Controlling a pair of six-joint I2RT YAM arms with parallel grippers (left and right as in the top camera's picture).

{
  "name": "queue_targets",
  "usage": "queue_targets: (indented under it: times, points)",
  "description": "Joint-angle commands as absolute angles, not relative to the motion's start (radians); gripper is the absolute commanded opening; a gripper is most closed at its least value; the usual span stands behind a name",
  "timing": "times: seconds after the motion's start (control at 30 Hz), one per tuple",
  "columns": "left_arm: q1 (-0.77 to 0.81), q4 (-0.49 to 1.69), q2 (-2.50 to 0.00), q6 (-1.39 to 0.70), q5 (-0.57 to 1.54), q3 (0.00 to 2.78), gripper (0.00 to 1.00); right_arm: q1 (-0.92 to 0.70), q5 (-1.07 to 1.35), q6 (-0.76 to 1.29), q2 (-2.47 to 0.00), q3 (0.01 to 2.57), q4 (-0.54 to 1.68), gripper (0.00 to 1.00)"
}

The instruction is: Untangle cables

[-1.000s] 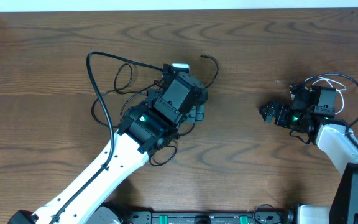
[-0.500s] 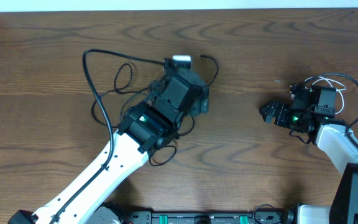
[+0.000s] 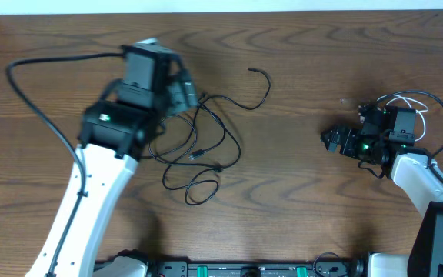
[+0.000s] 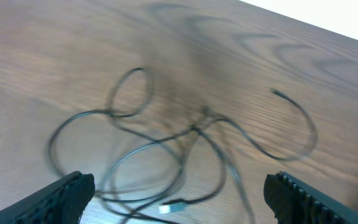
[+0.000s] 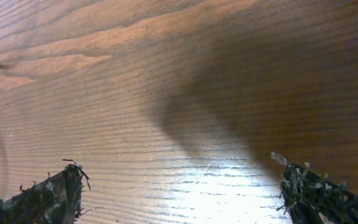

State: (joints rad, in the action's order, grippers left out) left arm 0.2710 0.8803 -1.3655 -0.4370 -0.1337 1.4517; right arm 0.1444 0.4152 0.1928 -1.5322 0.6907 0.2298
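Left wrist view, listed near to far.

1. Left gripper (image 4: 180,183): fingers (image 4: 67,193) are seen at both lower corners, spread wide, with nothing held between them. It is poised above the table (image 4: 55,56), over the tangle.
2. Cables (image 4: 166,155): thin black cords are spread on the wood just beyond the fingers. A small pale plug (image 4: 171,208) lies nearest. Several strands meet at a crossing (image 4: 196,127) past it. A closed loop (image 4: 131,93) lies farther left. A free end (image 4: 275,93) curls away at the far right, clear of the rest.
3. Handling, as judged: light, limp and thin, likely to slide on the smooth wood and to drag the whole bundle if pulled at the crossing. A hold is better taken at the free end or the plug, where one strand can be lifted alone.

Right wrist view: the right gripper (image 5: 179,180) is shown spread wide and empty over bare wood, well apart from the tangle.

Overhead view: a white cord (image 3: 410,98) is looped at the right wrist. It does not belong to the tangle.
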Motion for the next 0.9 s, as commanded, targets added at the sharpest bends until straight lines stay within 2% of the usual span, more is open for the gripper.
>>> queue_targets:
  times: [0.0,0.1,0.13,0.17,0.2,0.27,0.4,0.43,0.5,0.63,0.87]
  points:
    - [0.195,0.898,-1.365,-0.427,-0.105,1.461,0.92,0.139,0.421,0.178,-1.536,0.691,0.228,0.99]
    - [0.153,0.94,-1.365,-0.425,-0.105,1.461,0.93,0.139,0.421,0.178,-1.536,0.691,0.228,0.99]
    - [0.144,0.942,-1.365,-0.423,-0.106,1.459,0.79,0.139,0.421,0.178,-1.536,0.691,0.228,0.99]
    - [0.139,0.942,-1.369,-0.424,-0.104,1.45,0.47,0.139,0.421,0.178,-1.536,0.691,0.228,0.99]
    - [0.139,0.941,-1.373,-0.432,-0.104,1.435,0.33,0.139,0.421,0.178,-1.536,0.691,0.228,0.99]
    - [0.139,0.942,-1.388,-0.447,-0.104,1.402,0.24,0.139,0.421,0.178,-1.536,0.691,0.228,0.99]
    - [0.141,0.97,-1.448,-0.429,-0.105,1.319,0.26,0.139,0.421,0.178,-1.536,0.691,0.228,0.99]
    - [0.141,0.983,-1.465,-0.412,-0.105,1.308,0.32,0.139,0.421,0.178,-1.536,0.691,0.228,0.99]
    - [0.141,1.008,-1.505,-0.373,-0.105,1.292,0.52,0.139,0.421,0.178,-1.536,0.691,0.228,0.99]
    - [0.141,1.013,-1.603,-0.355,-0.111,1.267,0.57,0.139,0.421,0.178,-1.536,0.691,0.228,0.99]
    - [0.141,0.987,-1.787,-0.355,-0.127,1.266,0.58,0.139,0.421,0.178,-1.536,0.691,0.228,0.99]
